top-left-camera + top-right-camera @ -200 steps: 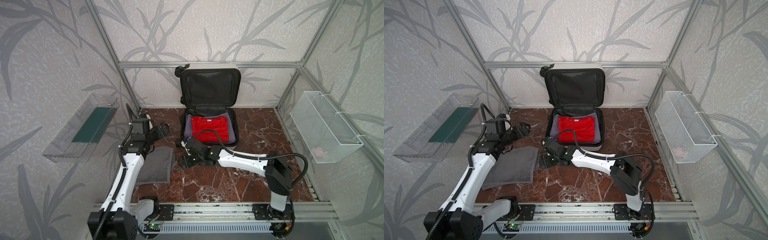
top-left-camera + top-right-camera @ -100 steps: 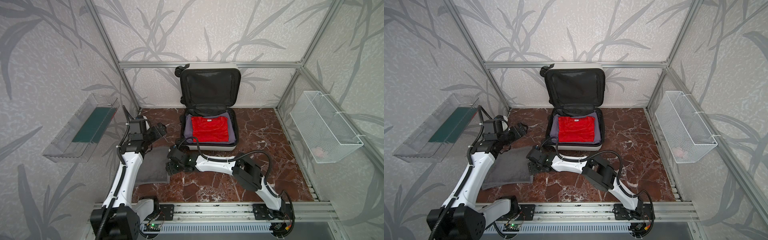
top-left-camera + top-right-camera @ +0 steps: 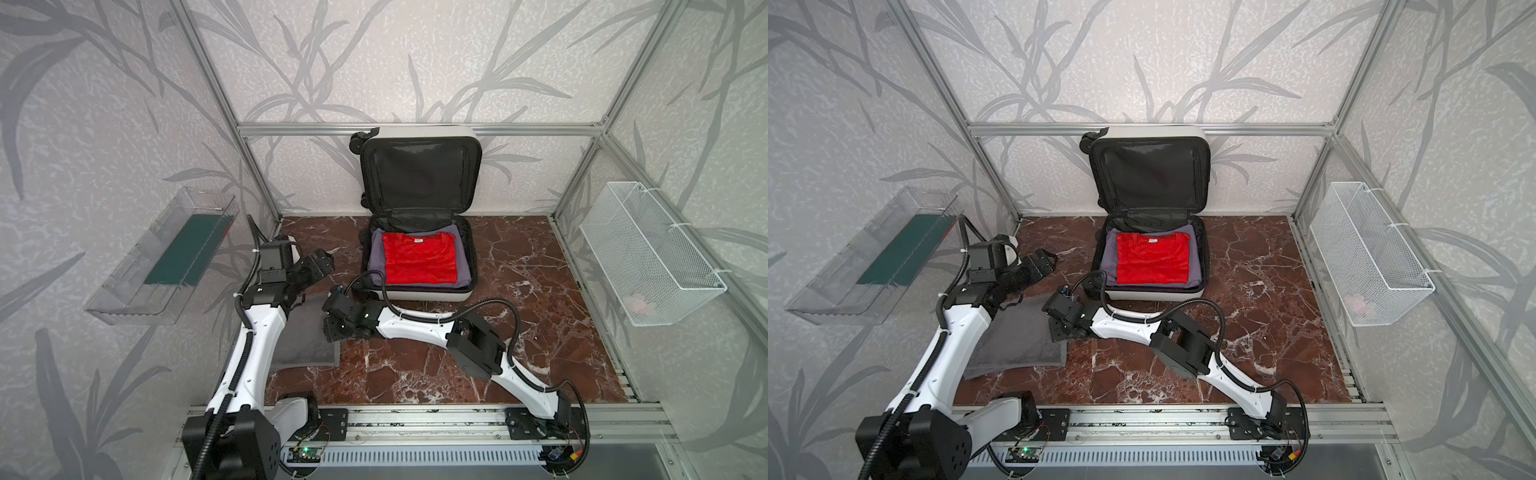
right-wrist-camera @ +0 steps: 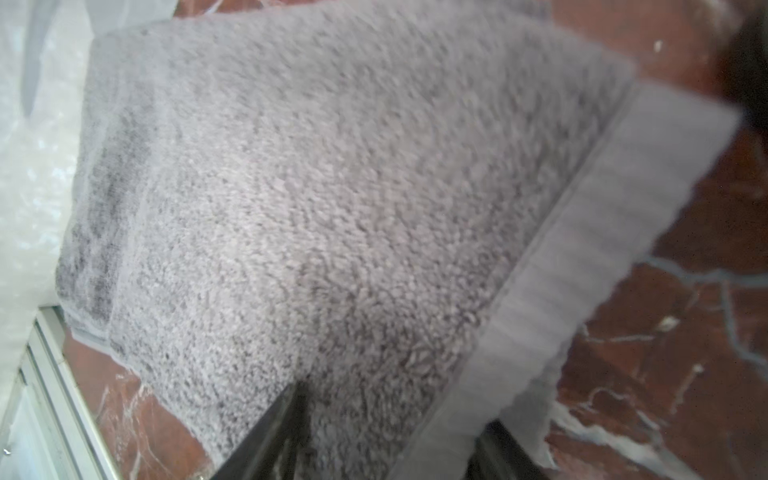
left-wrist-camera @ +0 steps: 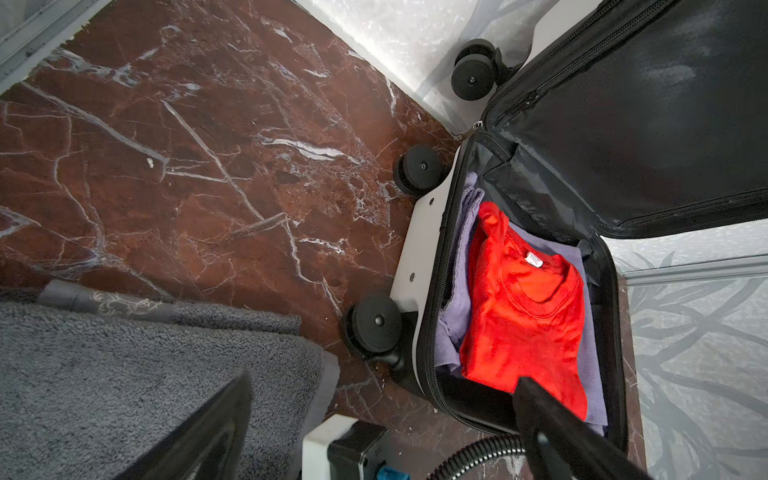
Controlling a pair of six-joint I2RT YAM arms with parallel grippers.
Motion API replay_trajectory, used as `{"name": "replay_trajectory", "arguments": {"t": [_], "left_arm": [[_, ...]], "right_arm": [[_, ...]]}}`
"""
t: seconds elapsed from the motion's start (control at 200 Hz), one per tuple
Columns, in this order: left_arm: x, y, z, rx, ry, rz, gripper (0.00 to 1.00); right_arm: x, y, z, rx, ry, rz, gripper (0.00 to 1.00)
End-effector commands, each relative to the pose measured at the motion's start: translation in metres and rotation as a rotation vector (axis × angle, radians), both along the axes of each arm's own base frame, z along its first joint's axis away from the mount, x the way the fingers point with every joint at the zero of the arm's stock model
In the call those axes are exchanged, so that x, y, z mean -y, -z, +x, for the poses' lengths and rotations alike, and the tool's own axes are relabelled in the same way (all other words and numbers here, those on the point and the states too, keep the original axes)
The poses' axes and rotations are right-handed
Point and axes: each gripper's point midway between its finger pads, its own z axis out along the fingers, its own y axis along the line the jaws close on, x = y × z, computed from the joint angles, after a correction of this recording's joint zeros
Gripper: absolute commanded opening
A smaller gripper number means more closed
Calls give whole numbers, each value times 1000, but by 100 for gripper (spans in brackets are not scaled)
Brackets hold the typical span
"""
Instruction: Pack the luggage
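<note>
**Right fingers at the towel's hem, case lying open**

In the right wrist view my right gripper [image 4: 395,411] has its fingers [image 4: 278,432] part-way apart. One rests on the pile of the grey towel [image 4: 332,208] and its mate sits beyond the flat hem band. The picture is smeared, so I cannot tell whether they pinch the cloth. My left gripper [image 5: 384,378] stands spread wide and holds nothing, near the case's wheel end.

The luggage [image 3: 419,296] lies at the back of the marble floor [image 3: 519,332], lower half flat, lid standing up against the rear wall. Inside, a red shirt [image 3: 419,259] lies folded on a purple garment [image 3: 376,257].

I judge the shell stiff, light and smooth, so a sideways shove on this polished floor may make it slide. The lid looks to hang on a soft fabric hinge, and I'd take it by its top rim to swing it down. The towel is thick and limp. Lifted by one hem it should droop and unfold, so two holds would serve better.

Both top views hide the right fingertips under the wrist. Only they show the whole lid, and the clear tray [image 3: 158,266] and mesh basket [image 3: 648,257] on the side walls. Only the left wrist view gives the lower wheels [image 5: 376,322], the zipper pull [image 5: 467,133] and the shirt's neck label [image 5: 534,261] close up.
</note>
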Motion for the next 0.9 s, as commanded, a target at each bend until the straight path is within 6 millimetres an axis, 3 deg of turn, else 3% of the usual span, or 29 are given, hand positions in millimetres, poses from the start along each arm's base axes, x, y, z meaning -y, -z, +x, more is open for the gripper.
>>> {"name": "replay_trajectory", "arguments": {"t": [0.0, 0.065, 0.145, 0.29, 0.475, 0.84, 0.895], "left_arm": [[2, -1, -5, -2, 5, -13, 99], [2, -3, -5, 3, 8, -15, 99], [4, -6, -6, 10, 15, -21, 99], [7, -11, -8, 22, 22, -37, 99], [12, -15, -9, 34, 39, -64, 99], [27, -16, -18, 36, 94, -119, 99], [30, -15, -20, 32, 104, -132, 99]], "right_arm": [[6, 13, -2, -41, 12, -25, 31], [8, 14, -4, -50, 12, -22, 13], [15, 12, -8, -56, 11, -20, 0], [39, 11, -14, -62, 34, -26, 0], [91, 23, -23, -107, 83, -53, 0], [229, 52, -54, -212, 175, -160, 0], [255, 55, -48, -225, 214, -171, 0]]}}
